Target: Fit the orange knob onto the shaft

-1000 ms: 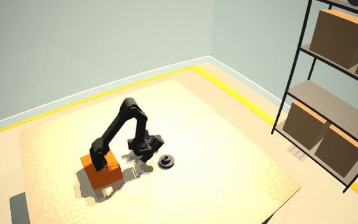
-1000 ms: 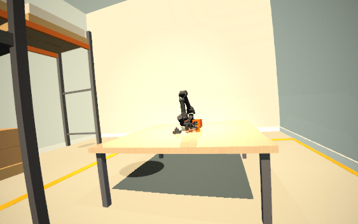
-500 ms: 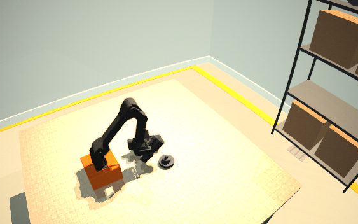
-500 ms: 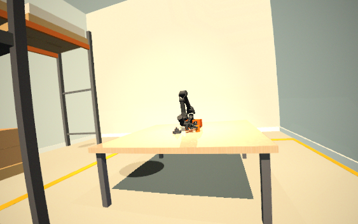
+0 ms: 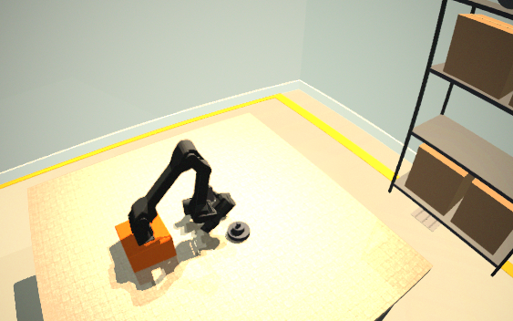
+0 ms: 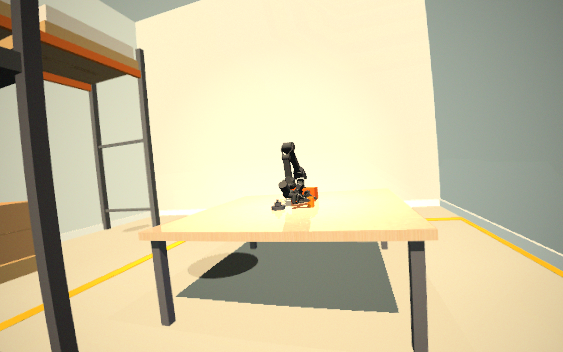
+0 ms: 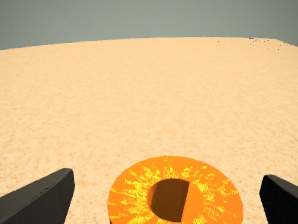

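The orange knob [image 7: 215, 196] [image 6: 311, 202] stands upright on the table, apart from the pedestal. In the wrist view its top faces the camera, and the D-shaped hole has its flat side on the right. My gripper [image 7: 169, 183] is open around it, with a gap between each finger and the knob. In the top view the arm hides the knob. The dark round pedestal [image 5: 231, 236] [image 6: 278, 207] stands a short way from the gripper, its shaft [image 5: 239, 225] bare. The shaft's flat side cannot be made out.
The black arm [image 5: 163, 182] rises from an orange block [image 5: 151, 256] on the wooden table [image 5: 300, 255] [image 6: 289, 235]. The block also shows behind the gripper in the exterior view. Shelves with boxes [image 5: 487, 219] stand beyond the table.
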`<state>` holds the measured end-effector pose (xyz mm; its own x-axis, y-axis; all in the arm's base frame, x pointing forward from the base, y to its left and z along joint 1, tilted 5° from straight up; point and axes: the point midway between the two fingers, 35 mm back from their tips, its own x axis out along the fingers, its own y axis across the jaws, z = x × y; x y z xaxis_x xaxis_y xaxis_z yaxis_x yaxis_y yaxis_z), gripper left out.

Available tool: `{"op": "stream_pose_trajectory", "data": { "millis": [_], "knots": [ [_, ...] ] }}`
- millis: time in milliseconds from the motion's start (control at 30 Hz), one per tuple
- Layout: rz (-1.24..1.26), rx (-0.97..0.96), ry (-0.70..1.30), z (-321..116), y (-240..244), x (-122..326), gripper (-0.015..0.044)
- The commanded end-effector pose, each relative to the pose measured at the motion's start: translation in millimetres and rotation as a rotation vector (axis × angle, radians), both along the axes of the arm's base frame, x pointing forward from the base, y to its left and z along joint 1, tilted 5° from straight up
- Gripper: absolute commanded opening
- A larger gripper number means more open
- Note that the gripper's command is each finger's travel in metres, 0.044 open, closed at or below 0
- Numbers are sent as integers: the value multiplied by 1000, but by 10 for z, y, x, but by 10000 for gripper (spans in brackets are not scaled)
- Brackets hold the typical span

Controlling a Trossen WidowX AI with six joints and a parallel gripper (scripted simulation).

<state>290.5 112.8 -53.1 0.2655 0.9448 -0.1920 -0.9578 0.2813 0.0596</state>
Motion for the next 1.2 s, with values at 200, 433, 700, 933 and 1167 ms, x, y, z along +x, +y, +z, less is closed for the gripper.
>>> {"op": "stream_pose_trajectory", "data": {
  "millis": [200,433,700,933,1167],
  "knots": [
    [1,3,-1,63,-2,15,440],
    [0,0,-2,673,-27,69,440],
    [-21,-90,62,720,33,196,440],
    [-39,-611,300,576,236,443,440],
    [29,-1153,341,973,179,285,440]
  ]
}}
